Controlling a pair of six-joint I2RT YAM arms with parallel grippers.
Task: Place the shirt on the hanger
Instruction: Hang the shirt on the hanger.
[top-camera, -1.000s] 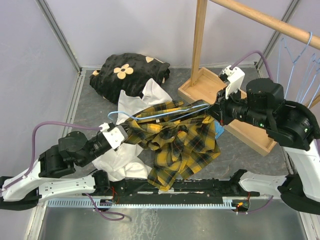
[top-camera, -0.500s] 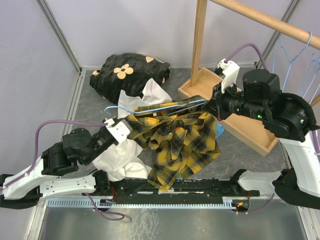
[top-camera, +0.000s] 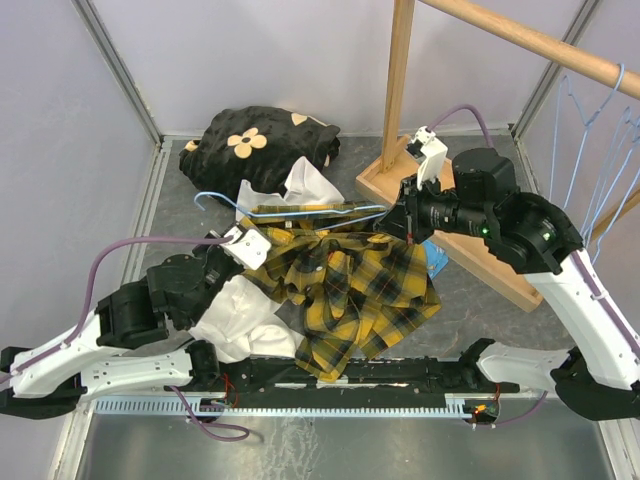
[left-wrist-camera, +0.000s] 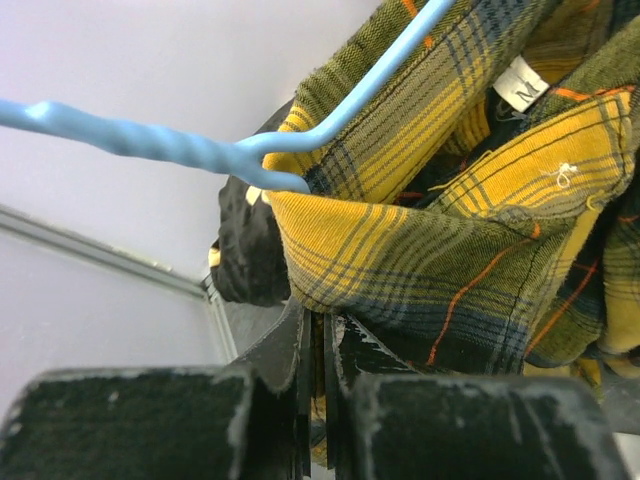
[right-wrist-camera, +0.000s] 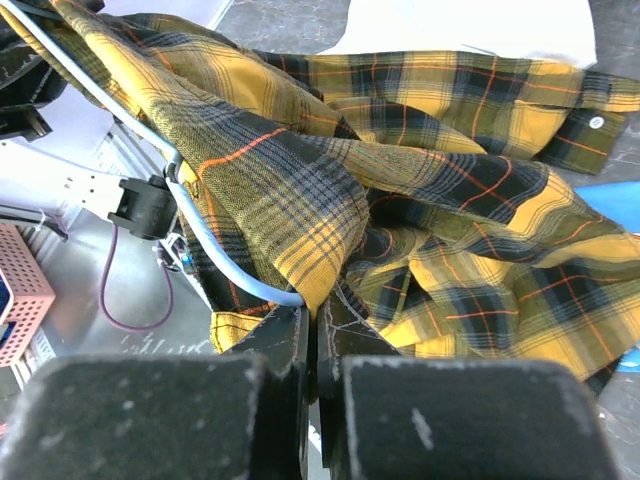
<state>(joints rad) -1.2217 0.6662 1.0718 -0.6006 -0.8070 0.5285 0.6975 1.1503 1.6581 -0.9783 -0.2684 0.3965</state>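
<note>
The yellow-and-black plaid shirt (top-camera: 350, 290) lies bunched mid-table, its upper edge lifted. The pale-blue wire hanger (top-camera: 300, 210) runs through that edge, with its hook (top-camera: 203, 196) sticking out at the left. My left gripper (top-camera: 255, 245) is shut on the shirt's collar area (left-wrist-camera: 430, 230), just under the hanger's twisted neck (left-wrist-camera: 180, 150). My right gripper (top-camera: 400, 215) is shut where the hanger's wire (right-wrist-camera: 200, 240) bends into its jaws, and a fold of the shirt (right-wrist-camera: 420, 200) is pinched with it. The rest of the hanger is mostly in view along the top of the cloth.
A black cloth with cream flowers (top-camera: 265, 145) lies at the back left. A white garment (top-camera: 245, 320) lies under the shirt's left side. The wooden rack's base (top-camera: 480, 250), post (top-camera: 398, 80) and rail (top-camera: 530, 40) stand at the right, with spare blue hangers (top-camera: 600, 150).
My right gripper has moved left with the hanger's end. My left gripper has moved slightly left and toward the back. The hanger and the shirt's top edge have shifted back-left.
</note>
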